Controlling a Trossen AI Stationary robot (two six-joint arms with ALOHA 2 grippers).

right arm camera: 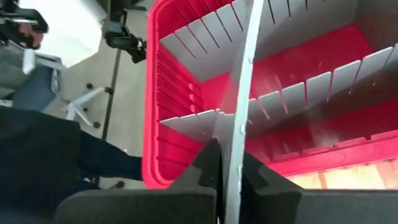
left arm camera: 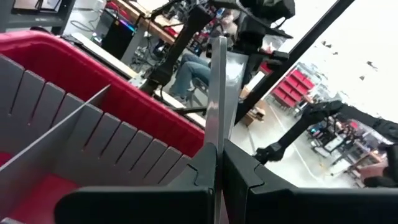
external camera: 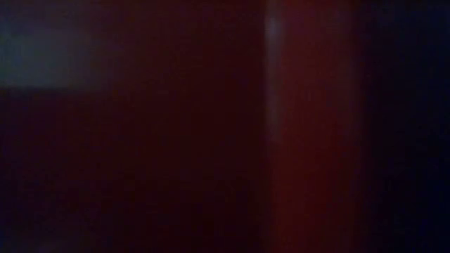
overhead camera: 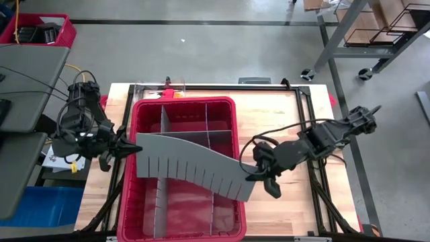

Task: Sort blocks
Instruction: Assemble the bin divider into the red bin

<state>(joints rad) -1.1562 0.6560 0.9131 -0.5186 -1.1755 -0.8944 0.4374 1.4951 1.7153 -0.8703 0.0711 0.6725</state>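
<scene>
Table (overhead camera: 275,114) carries the red bin (overhead camera: 232,134), which takes up most of the middle. Bin has grey dividers slotted in: two long ones (overhead camera: 163,128) running front to back, one cross piece (overhead camera: 218,129) making compartments at the far end. A loose grey divider sheet (overhead camera: 191,158) spans the bin, bowed, held at both ends above the rim. Left gripper (overhead camera: 131,149) is at the bin's left edge, fingers clamped on the sheet's left end; left wrist view shows the sheet edge (left arm camera: 216,99) pinched between the fingers. Right gripper (overhead camera: 259,176) is at the bin's right edge, closed on the sheet's right end (right arm camera: 242,106). Low view is dark, nothing readable. Blocks: a small orange thing (overhead camera: 169,92) just beyond the bin's far wall, too small to confirm; no others discernible.
</scene>
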